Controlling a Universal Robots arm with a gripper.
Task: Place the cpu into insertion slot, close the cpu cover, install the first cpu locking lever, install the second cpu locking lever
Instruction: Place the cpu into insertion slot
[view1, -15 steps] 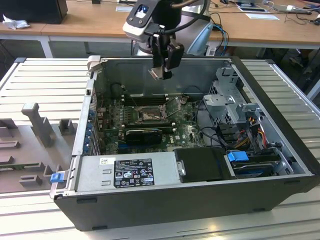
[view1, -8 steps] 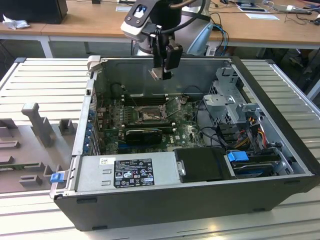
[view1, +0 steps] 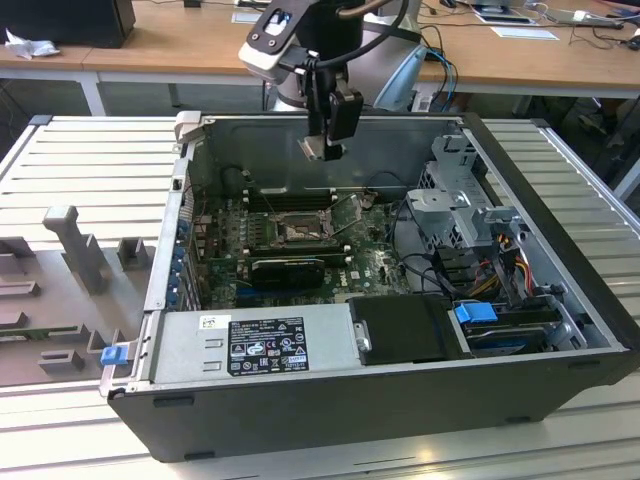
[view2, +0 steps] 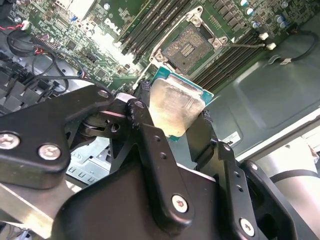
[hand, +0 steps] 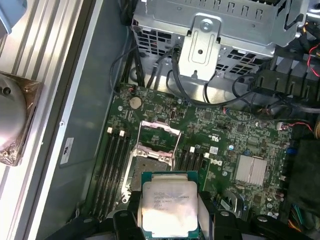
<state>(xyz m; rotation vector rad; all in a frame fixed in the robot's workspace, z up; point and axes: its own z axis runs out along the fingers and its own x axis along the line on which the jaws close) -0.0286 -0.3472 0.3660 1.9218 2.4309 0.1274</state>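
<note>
I see a ribbed, pale-grey metal surface (view1: 90, 170) running across the exterior view. An open black computer case (view1: 400, 420) lies directly on it, taking up the centre. At nine o'clock from the case, grey moulded fixtures (view1: 75, 245) stand on the slats, near its wall.

Arm (view1: 275, 35) hangs over the case's far edge — gripper (view1: 322, 150) pointing down, its two fingers (view2: 147, 130) clamped on the cpu's (hand: 169, 207) sides.

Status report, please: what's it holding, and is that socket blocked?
Gripper jaws shut on cpu, above the open case. Insertion slot bare, cpu cover raised. Nothing in the way.
</note>
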